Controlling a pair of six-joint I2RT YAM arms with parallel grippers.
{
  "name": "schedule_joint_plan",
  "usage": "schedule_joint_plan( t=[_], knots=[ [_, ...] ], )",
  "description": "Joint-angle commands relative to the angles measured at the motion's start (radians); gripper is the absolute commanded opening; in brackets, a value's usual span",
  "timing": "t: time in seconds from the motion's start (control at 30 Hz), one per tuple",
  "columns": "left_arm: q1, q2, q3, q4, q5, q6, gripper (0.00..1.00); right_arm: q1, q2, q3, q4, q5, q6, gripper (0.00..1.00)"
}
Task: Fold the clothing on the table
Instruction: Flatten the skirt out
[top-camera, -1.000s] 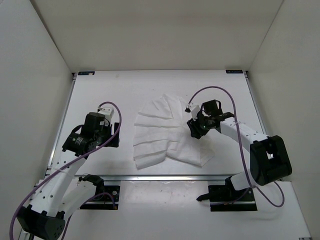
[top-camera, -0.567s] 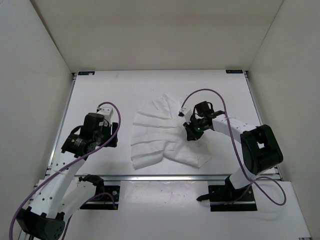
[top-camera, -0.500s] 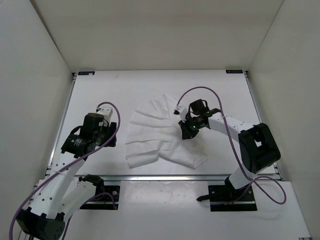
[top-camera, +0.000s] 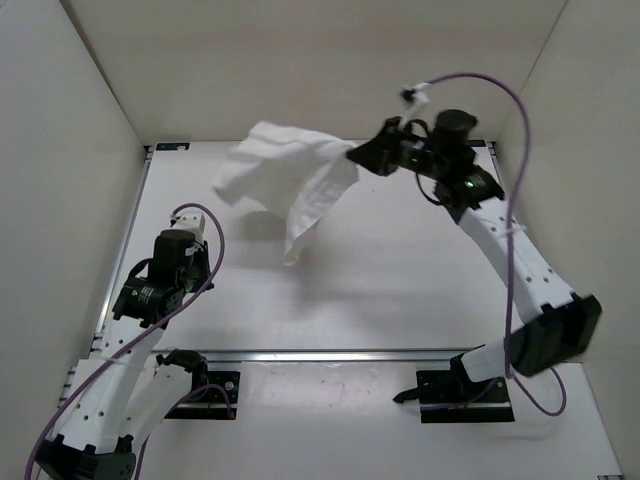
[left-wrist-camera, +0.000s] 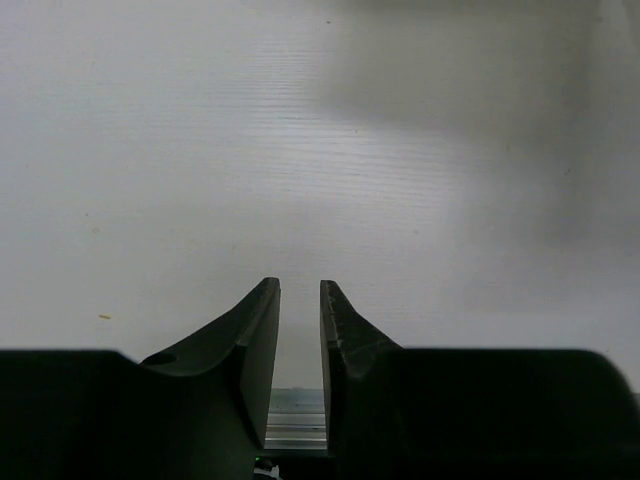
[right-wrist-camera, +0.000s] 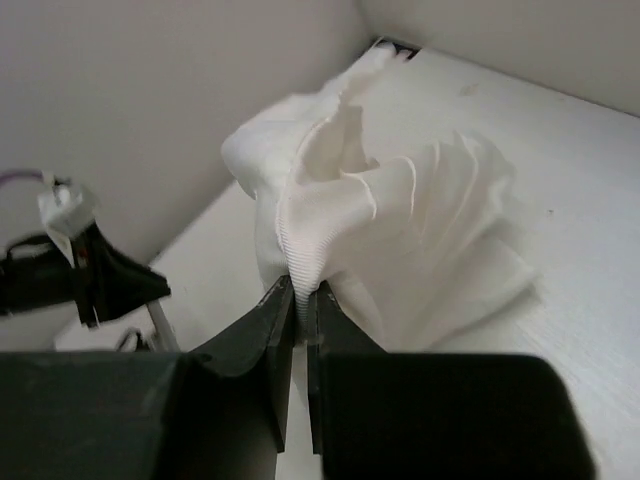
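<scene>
Clothing (top-camera: 288, 176) aloft in right gripper (top-camera: 353, 153), table (top-camera: 400, 275) below

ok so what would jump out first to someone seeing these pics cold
The white clothing hangs bunched in the air above the far part of the table, casting a shadow on it. The raised right tool is shut on one edge of it. The left tool sits low at the near left, holding nothing, its fingers a narrow gap apart.
</scene>
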Motion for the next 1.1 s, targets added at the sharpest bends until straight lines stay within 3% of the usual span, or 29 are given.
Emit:
schedule_joint_plan(
  t=[0.0, 0.1, 0.23, 0.3, 0.33, 0.4, 0.43, 0.47, 0.5, 0.63, 0.73, 0.87, 1.07],
  knots=[
    [0.009, -0.003, -0.003, 0.008, -0.023, -0.010, 0.35, -0.131, -0.159, -0.304, 0.089, 0.005, 0.275, 0.00],
    [-0.002, 0.011, 0.001, 0.014, 0.008, 0.016, 0.34, -0.185, -0.281, -0.582, 0.104, -0.015, 0.318, 0.00],
    [-0.011, 0.042, 0.017, 0.017, 0.057, 0.036, 0.30, -0.144, -0.353, -0.831, 0.029, 0.066, 0.322, 0.00],
    [-0.009, 0.065, 0.055, 0.026, 0.129, 0.019, 0.30, -0.136, -0.371, -0.923, 0.043, 0.083, 0.342, 0.00],
    [-0.008, 0.094, 0.072, 0.054, 0.229, -0.001, 0.35, -0.124, -0.378, -0.983, 0.053, 0.121, 0.361, 0.00],
    [-0.031, 0.131, 0.064, 0.094, 0.310, -0.059, 0.40, -0.127, -0.382, -1.014, 0.049, 0.136, 0.367, 0.00],
    [-0.054, 0.153, 0.051, 0.120, 0.334, -0.102, 0.46, -0.131, -0.379, -1.021, 0.047, 0.150, 0.353, 0.00],
    [-0.080, 0.181, 0.009, 0.173, 0.364, -0.146, 0.59, -0.140, -0.373, -1.022, 0.041, 0.141, 0.349, 0.00],
    [-0.084, 0.193, -0.035, 0.231, 0.374, -0.177, 0.64, -0.160, -0.375, -1.026, 0.041, 0.135, 0.335, 0.00],
    [-0.088, 0.272, -0.209, 0.443, 0.491, -0.364, 0.67, -0.197, -0.385, -1.022, 0.037, 0.126, 0.297, 0.00],
    [-0.127, 0.316, -0.330, 0.626, 0.493, -0.487, 0.66, -0.206, -0.390, -1.023, 0.038, 0.120, 0.274, 0.00],
    [-0.187, 0.423, -0.325, 0.738, 0.461, -0.532, 0.68, -0.207, -0.396, -1.040, 0.041, 0.108, 0.252, 0.00],
    [-0.244, 0.568, -0.278, 0.776, 0.425, -0.564, 0.66, -0.208, -0.394, -1.066, 0.070, 0.097, 0.247, 0.00]
  ],
)
